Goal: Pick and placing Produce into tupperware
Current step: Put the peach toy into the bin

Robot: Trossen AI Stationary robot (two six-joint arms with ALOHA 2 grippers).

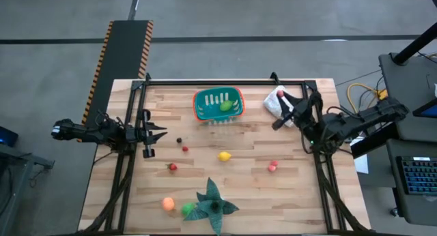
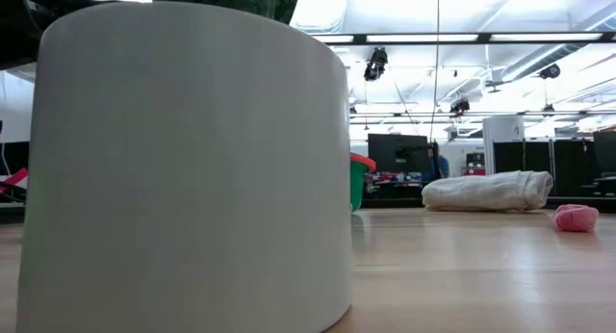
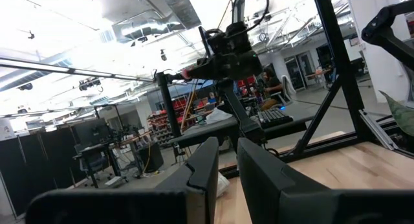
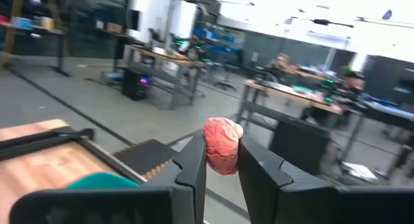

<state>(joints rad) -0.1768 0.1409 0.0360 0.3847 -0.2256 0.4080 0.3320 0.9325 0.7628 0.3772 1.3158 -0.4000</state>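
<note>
Produce: a pink piece (image 4: 222, 145) sits clenched in the right gripper (image 4: 222, 160) at upper right, beside the tupperware (image 1: 218, 104); left gripper (image 3: 225, 160) at mid-left, fingers nearly closed, empty.

Pale wooden plank worktop (image 1: 246, 195); dark green star-shaped leafy thing (image 1: 213, 203) near edge; folded white cloth towel (image 1: 275, 103) far right.

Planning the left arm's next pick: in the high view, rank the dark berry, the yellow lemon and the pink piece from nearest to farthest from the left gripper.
From the left gripper at the table's left edge:
1. Dark berry, just beside it.
2. Yellow lemon, mid-table.
3. Pink piece, toward the right side.
</note>
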